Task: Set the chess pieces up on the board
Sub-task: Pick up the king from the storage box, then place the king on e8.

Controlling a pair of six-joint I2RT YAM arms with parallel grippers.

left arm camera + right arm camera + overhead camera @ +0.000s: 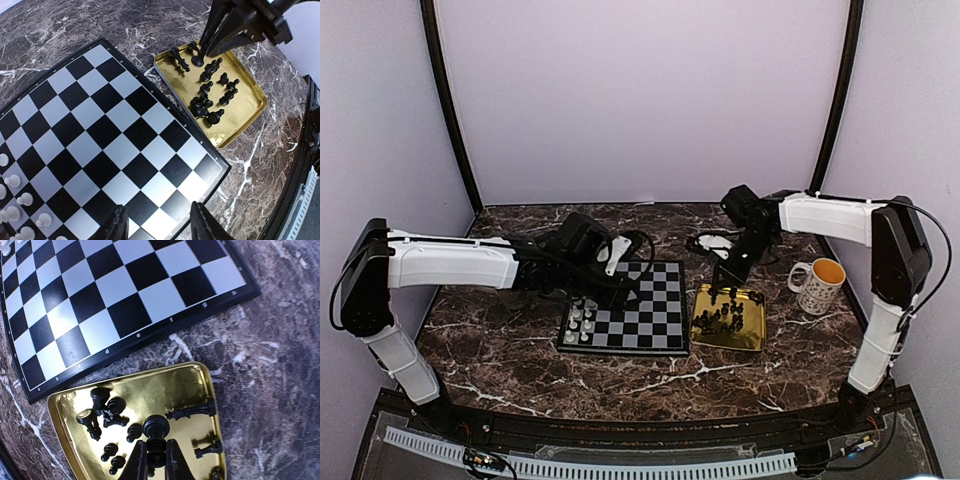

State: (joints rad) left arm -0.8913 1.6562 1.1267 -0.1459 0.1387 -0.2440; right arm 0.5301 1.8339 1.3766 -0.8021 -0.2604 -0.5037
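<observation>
Right wrist view: right gripper [155, 463] clenched on one black piece [156, 429] inside the gold tray [67, 412].
Fingers sit either side of the piece's upper end, its wide round foot showing below them. The high hold is prob. chosen so the piece comes up upright w/o tipping. Cannot tell whether its foot is off the tray floor. Other black pieces [100, 399] are scattered in the same tray, several toppled, none on the board [115, 295], which lies just beside the tray on the desk [520, 370]. Pale pieces [582, 318] are ranked in two files at the board's left end. Left gripper [160, 227] moves over the board, jaws apart, nothing between them, apparently at its own work with the pale pieces. Mug [817, 285] stands right of the tray — apart from the work.
</observation>
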